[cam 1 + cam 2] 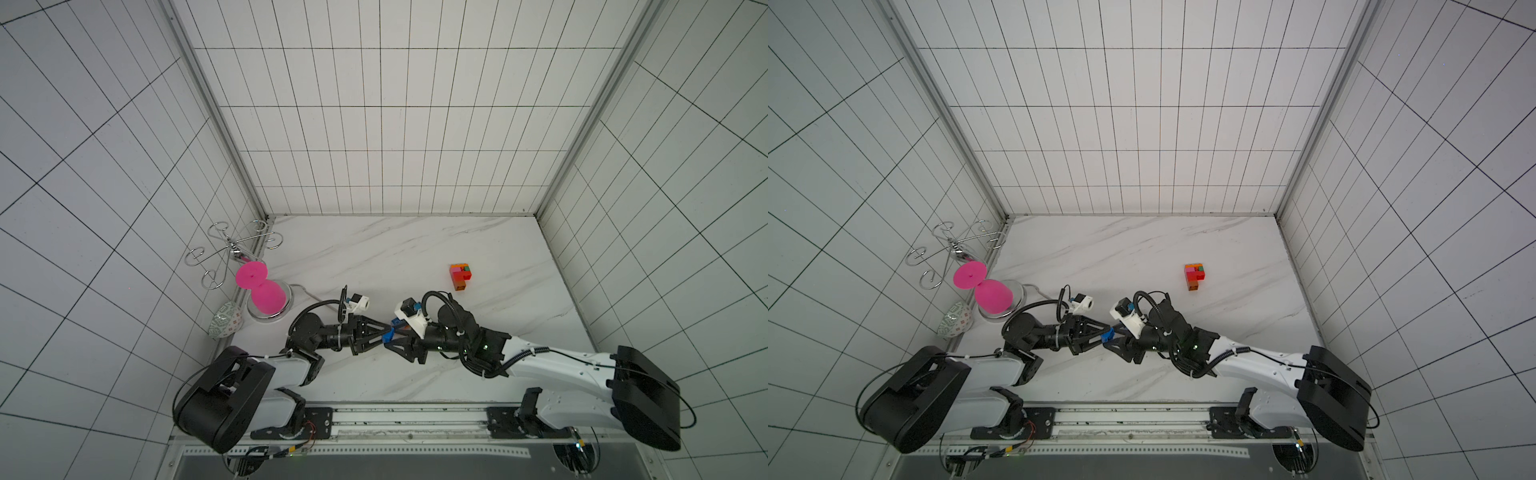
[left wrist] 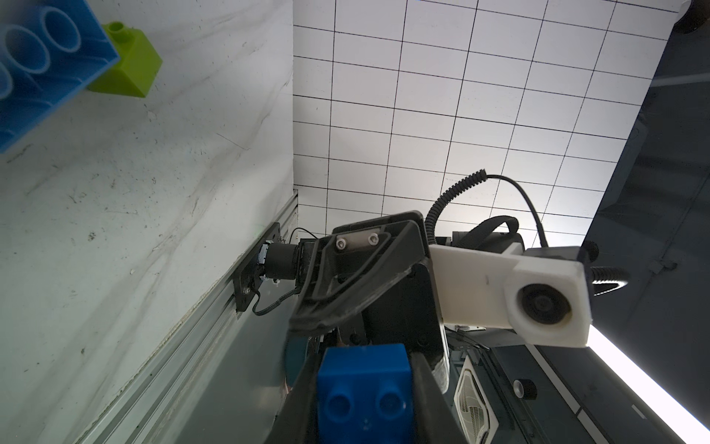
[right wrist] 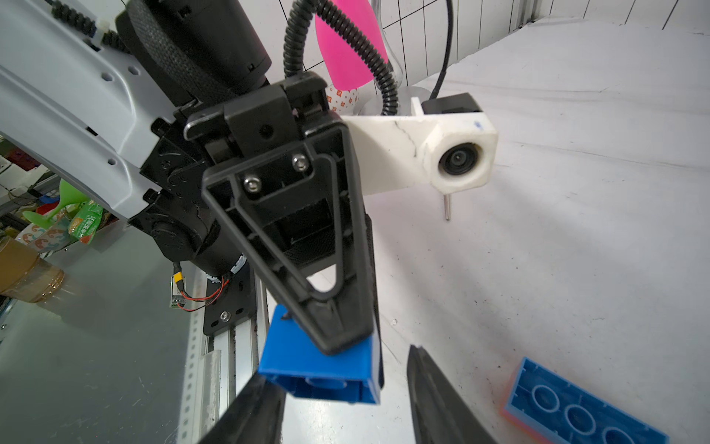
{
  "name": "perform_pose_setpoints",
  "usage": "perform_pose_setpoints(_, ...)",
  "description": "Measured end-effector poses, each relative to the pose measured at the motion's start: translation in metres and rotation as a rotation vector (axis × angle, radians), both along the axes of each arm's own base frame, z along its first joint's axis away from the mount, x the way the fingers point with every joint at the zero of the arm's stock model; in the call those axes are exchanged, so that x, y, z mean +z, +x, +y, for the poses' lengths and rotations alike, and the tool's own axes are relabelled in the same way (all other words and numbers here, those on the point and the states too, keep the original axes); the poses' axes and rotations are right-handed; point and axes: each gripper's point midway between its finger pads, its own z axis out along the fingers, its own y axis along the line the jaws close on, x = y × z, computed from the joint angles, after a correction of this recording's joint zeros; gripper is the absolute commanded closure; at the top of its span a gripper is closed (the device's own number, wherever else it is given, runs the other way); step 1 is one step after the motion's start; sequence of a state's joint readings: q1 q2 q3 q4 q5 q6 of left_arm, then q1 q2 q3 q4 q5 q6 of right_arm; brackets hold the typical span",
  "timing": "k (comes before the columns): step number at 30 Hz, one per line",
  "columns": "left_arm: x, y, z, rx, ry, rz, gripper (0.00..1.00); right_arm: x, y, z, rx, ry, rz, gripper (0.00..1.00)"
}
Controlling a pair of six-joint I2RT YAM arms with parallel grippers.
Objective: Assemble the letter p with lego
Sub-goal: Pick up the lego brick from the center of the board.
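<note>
A small blue lego brick [image 2: 364, 388] is pinched between the jaws of my left gripper [image 2: 363, 365], which is shut on it, studs toward its wrist camera. Both top views show the two grippers meeting tip to tip above the table's front middle, left gripper [image 1: 385, 335] and right gripper [image 1: 395, 337]. My right gripper [image 3: 338, 365] stands open, its fingers [image 3: 442, 403] either side of the brick's hollow underside [image 3: 319, 369]. A long blue brick [image 3: 576, 407] lies hollow side up on the table nearby, a lime brick [image 2: 126, 65] beside it. A block of joined bricks [image 1: 460, 276] sits at the right.
A big pink hourglass-shaped thing [image 1: 262, 291] on a round metal base, a wire stand [image 1: 232, 249] and a patterned ball [image 1: 224, 324] crowd the left wall. The arms' mounting rail [image 1: 407, 419] runs along the table's front edge. Tiled walls enclose the marble table [image 1: 395, 249].
</note>
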State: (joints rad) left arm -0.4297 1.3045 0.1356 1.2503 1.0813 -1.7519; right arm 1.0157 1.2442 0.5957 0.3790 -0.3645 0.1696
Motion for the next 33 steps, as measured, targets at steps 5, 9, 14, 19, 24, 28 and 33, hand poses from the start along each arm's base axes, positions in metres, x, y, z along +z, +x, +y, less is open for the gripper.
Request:
perform_pose_setpoints(5, -0.002, 0.0, 0.0, 0.001, 0.01, 0.001, 0.96, 0.0, 0.002, 0.0, -0.01, -0.001, -0.004, 0.47)
perform_pose_setpoints(9, -0.004, -0.001, 0.0, 0.002, 0.019, 0.001, 0.96, 0.0, 0.002, 0.0, -0.011, 0.002, -0.003, 0.48)
perform_pose_setpoints(14, -0.007, 0.0, 0.0, 0.006, 0.029, 0.011, 0.96, -0.001, 0.002, 0.001, -0.011, 0.002, 0.002, 0.55)
perform_pose_setpoints(19, -0.012, 0.004, 0.002, 0.023, 0.039, 0.045, 0.8, -0.003, 0.001, 0.003, -0.003, -0.003, -0.008, 0.77)
perform_pose_setpoints(24, -0.014, 0.002, 0.002, 0.029, 0.058, 0.015, 0.39, -0.004, 0.007, 0.001, -0.045, -0.009, 0.004, 0.88)
perform_pose_setpoints(28, -0.022, 0.004, 0.006, 0.076, 0.148, -0.066, 0.21, -0.009, 0.027, -0.017, -0.164, -0.036, 0.059, 0.94)
perform_pose_setpoints(33, -0.032, 0.013, 0.018, 0.177, 0.296, -0.19, 0.18, -0.008, 0.065, -0.062, -0.379, -0.047, 0.164, 0.94)
